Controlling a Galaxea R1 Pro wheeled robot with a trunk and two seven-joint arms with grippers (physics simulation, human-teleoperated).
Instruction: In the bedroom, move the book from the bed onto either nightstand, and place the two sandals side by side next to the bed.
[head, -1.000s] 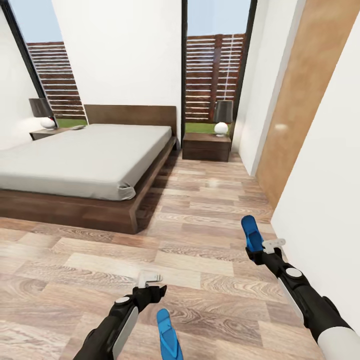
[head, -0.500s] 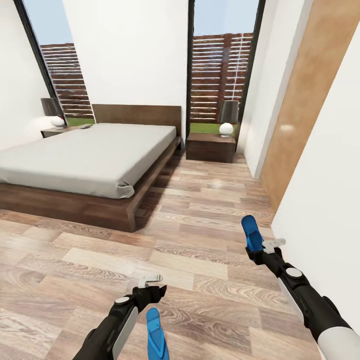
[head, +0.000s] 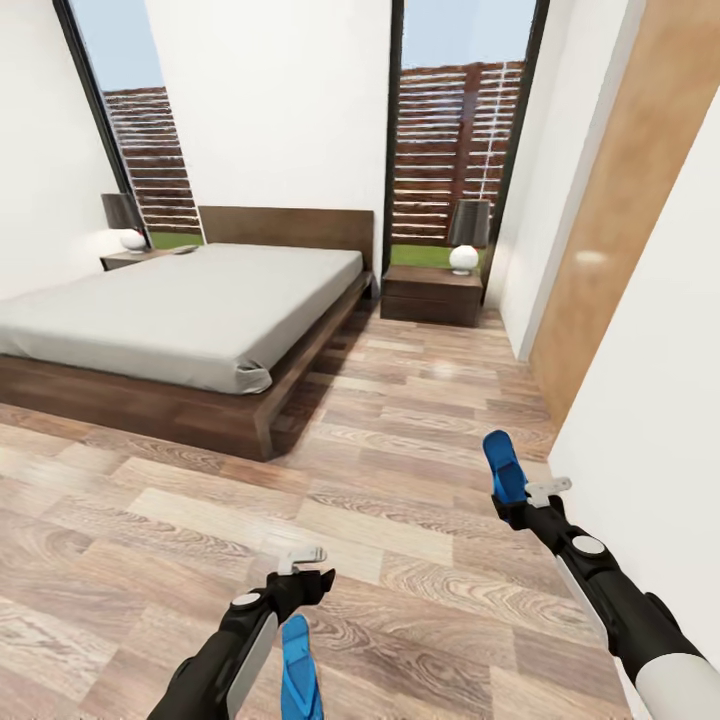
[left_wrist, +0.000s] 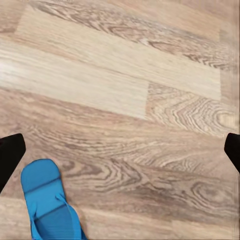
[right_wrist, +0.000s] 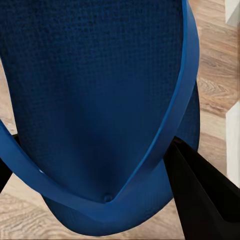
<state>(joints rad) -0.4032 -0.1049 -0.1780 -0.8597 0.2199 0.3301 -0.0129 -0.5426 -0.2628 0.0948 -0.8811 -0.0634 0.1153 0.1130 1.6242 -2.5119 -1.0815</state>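
Observation:
My right gripper is shut on the toe end of a bright blue sandal, held up above the floor; in the right wrist view its sole and thin strap sit close against a dark finger. The second blue sandal lies flat on the plank floor just beside my left forearm, and also appears in the left wrist view. My left gripper hangs open above bare floor, its fingertips spread wide. The bed stands ahead at the left, with a nightstand on its right. The book cannot be made out.
A second nightstand with a lamp stands beyond the bed; a small flat thing by it is too small to name. A lamp tops the right nightstand. A white wall and wood panel run close on my right.
The whole head view has shifted, so the camera moved: bed and nightstand slid right in the picture, the floor sandal slid left. Both arms keep their pose and the right grip is unchanged.

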